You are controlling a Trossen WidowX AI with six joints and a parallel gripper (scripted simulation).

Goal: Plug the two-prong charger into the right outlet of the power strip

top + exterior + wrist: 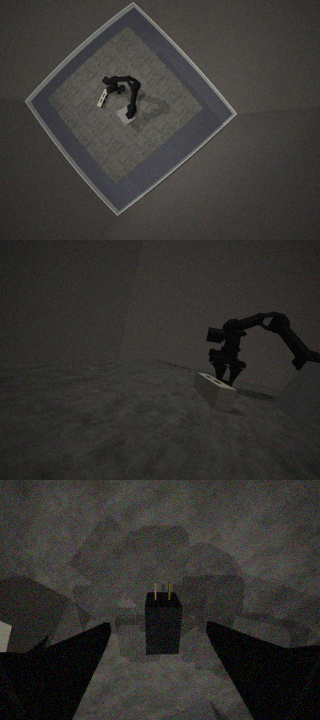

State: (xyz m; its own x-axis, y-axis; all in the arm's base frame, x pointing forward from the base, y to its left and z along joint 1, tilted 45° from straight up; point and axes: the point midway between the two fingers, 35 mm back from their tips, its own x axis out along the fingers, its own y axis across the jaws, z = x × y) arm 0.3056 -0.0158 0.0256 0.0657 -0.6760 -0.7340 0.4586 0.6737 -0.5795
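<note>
The black charger [163,630] stands between my fingertips in the wrist view, its two gold prongs at the upper end of the charger. In the exterior view a dark bit of the charger shows behind the strip; in the top view the arm hides it. My gripper [159,626] [226,381] is open, pointing down, with a gap on each side of the charger. The pale power strip [99,105] [224,398] stands close beside the gripper, its dark outlets facing up. A pale corner of it [4,637] shows at the left edge of the wrist view.
The arm rises from a pale base plate [121,114] on the grey mottled mat [155,129]. A blue border [178,149] with a light rim [176,44] surrounds the mat. Shadows of the arm cross the mat, and the scene is dim.
</note>
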